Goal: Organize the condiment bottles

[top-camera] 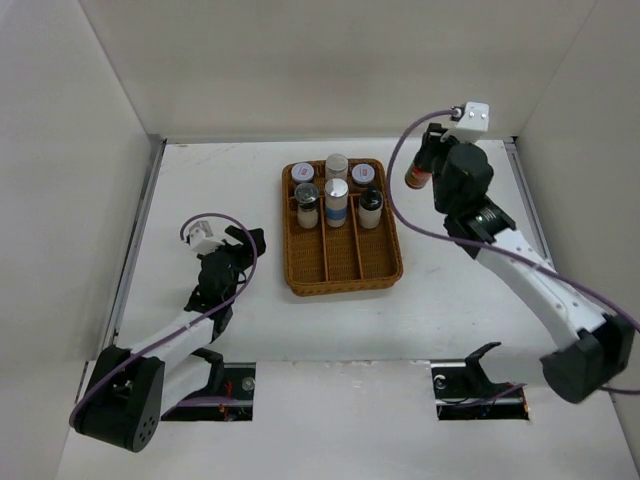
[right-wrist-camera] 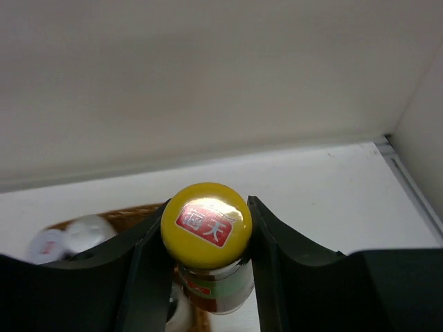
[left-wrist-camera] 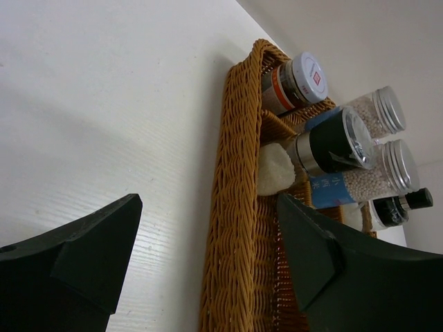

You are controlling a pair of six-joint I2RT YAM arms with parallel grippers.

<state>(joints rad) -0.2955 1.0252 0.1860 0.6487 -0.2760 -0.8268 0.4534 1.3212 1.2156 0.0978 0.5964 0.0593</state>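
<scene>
Tray, far half: six bottles (top-camera: pixel 337 195) crowd all three lanes of the wicker tray (top-camera: pixel 345 289).
Tray, near half: lanes open from above.
Left of tray: bare desk (top-camera: pixel 200 180); left gripper (top-camera: pixel 247 243) near the rim.
Right of tray: right gripper (top-camera: pixel 422 160) clasping the red sauce bottle (top-camera: pixel 415 180), apart from the rim.

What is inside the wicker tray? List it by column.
Left: red-labelled jar, grey-lidded shaker. Middle: two silver-capped bottles. Right: second red-labelled jar, black-capped bottle. All stand at the wicker tray's far end; its floor beneath them is hidden.

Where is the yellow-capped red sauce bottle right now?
In the top view the red sauce bottle is held in the right end effector, just right of the wicker tray's far corner.
</scene>
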